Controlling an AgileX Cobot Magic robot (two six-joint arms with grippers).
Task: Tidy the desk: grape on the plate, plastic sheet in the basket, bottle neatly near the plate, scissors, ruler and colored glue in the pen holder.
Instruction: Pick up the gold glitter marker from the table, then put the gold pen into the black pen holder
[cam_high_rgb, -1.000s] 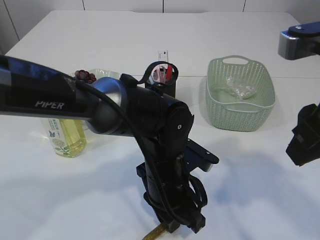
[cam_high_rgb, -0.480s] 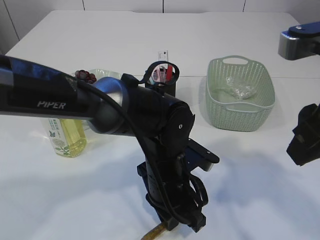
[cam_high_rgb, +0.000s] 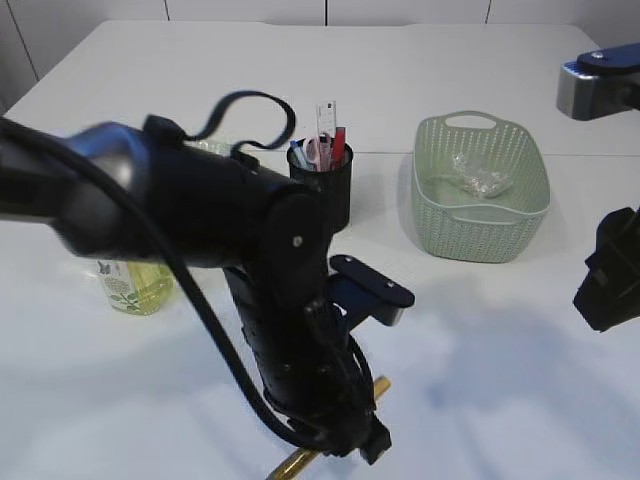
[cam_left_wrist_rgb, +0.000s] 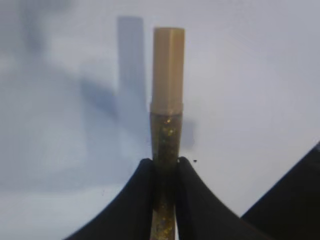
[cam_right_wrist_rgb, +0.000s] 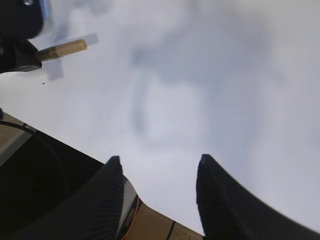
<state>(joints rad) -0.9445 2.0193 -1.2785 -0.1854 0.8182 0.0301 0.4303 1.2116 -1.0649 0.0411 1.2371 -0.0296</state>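
A gold glitter glue stick (cam_left_wrist_rgb: 167, 125) sits pinched between the two dark fingers (cam_left_wrist_rgb: 145, 200) of the left gripper (cam_left_wrist_rgb: 165, 167), its pale cap pointing away from the wrist over the white table (cam_high_rgb: 480, 380). In the exterior view both ends of the tube show past the big black left gripper (cam_high_rgb: 270, 300), low at the near edge of the desk, well apart from the black pen holder (cam_high_rgb: 322, 190) at centre.

The step in hand appears to be carrying this colored glue to the pen holder. Doing it well likely means keeping the pinch firm on the narrow tube, lifting it clear of the table, turning the tube upright above the holder's mouth and lowering it into a gap beside the ruler (cam_high_rgb: 326, 118) and the other tools already standing there, so that nothing gets knocked or tipped. The grip sits on the glitter-filled barrel below the cap, which leaves a long end free to swing.

The right gripper (cam_right_wrist_rgb: 157, 170) hangs idle with its jaws apart and nothing between them, off to the right of the green basket (cam_high_rgb: 480, 235), where the crumpled plastic sheet (cam_high_rgb: 478, 178) lies.

Much is masked. The left arm blocks most of the plate and all of any grapes on it; the bottle (cam_high_rgb: 130, 285) of yellow liquid shows only partly behind the arm. Whether the scissors are among the items in the holder cannot be made out for certain. The glue's lower end is cut off in the wrist view.
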